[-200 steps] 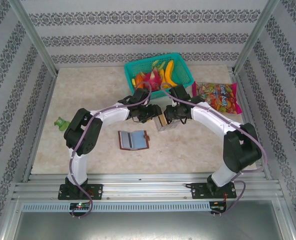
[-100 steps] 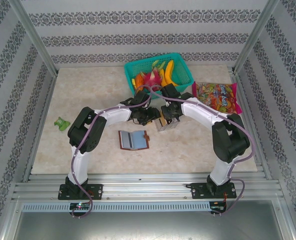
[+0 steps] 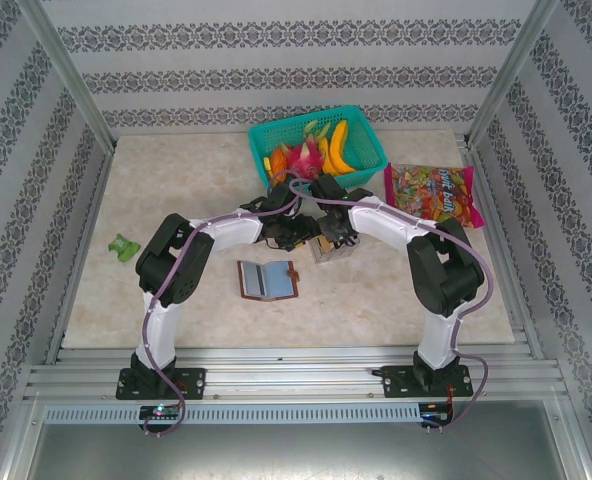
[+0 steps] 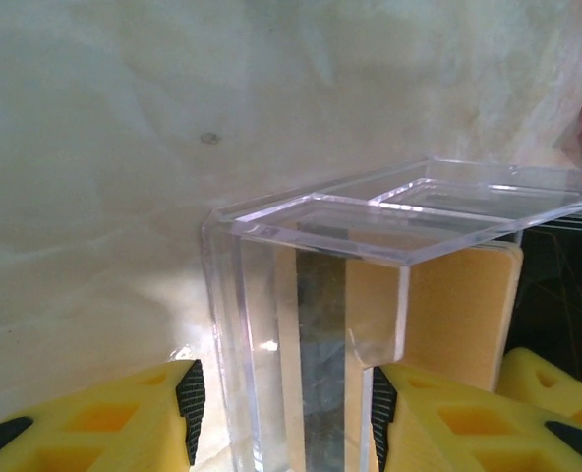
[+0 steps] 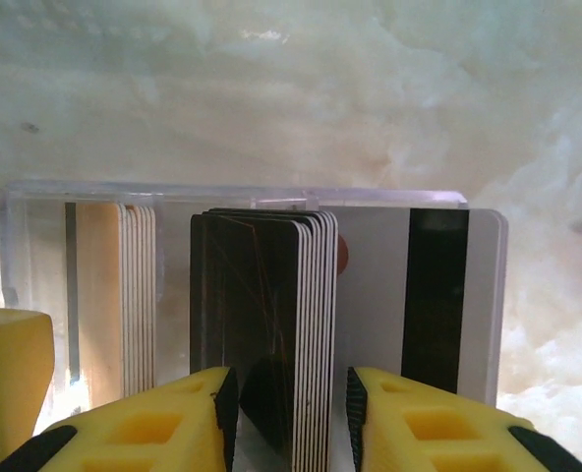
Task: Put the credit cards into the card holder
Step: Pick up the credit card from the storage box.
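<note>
Plainly, the right claw (image 5: 291,393) straddles several credit cards (image 5: 266,315) inside the clear box (image 4: 316,295), left claw (image 4: 281,413) half-open astride it (grip unclear); an unsteadied box may lift along, spilling cards.

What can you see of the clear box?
The clear box is see-through hard plastic with thin walls, standing on the table just beyond the wallet. Inside, on edge, stand a tan stack and a dark stack of cards, plus a white card with a black stripe. The left gripper straddles it; the right gripper straddles the dark stack. Whether either grips is unclear.
</note>
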{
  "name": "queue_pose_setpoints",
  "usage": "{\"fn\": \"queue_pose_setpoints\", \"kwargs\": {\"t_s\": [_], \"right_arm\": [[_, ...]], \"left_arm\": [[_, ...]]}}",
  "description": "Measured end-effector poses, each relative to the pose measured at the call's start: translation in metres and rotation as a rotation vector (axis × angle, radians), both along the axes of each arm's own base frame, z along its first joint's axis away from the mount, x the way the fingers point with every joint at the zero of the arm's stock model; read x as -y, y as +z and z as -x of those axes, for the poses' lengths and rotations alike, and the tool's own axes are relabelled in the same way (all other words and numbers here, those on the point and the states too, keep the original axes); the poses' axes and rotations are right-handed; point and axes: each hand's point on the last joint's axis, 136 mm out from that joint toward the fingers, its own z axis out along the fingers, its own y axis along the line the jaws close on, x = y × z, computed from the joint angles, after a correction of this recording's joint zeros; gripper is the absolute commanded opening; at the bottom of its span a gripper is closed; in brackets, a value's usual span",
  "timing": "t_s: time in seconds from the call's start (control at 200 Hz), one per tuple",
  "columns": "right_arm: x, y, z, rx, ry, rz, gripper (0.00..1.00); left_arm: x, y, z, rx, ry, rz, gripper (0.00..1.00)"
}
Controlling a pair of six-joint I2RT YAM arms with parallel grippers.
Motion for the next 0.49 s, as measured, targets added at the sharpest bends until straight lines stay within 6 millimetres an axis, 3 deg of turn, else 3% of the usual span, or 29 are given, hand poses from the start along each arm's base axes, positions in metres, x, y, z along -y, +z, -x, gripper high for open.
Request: {"fn": "queue_pose_setpoints", "kwargs": {"t_s": [0.35, 0.495], "right_arm": [[0.0029, 0.0059, -0.0029, 0.045, 0.006, 0.072, 0.34], [0.0022, 0.006, -0.0028, 0.045, 0.015, 0.075, 0.28]], "left_arm": [[0.0016, -0.0016, -0.0022, 0.005, 0.005, 0.009, 0.49], [0.0022, -0.0012, -0.0032, 0.008, 0.007, 0.013, 0.49]]}}
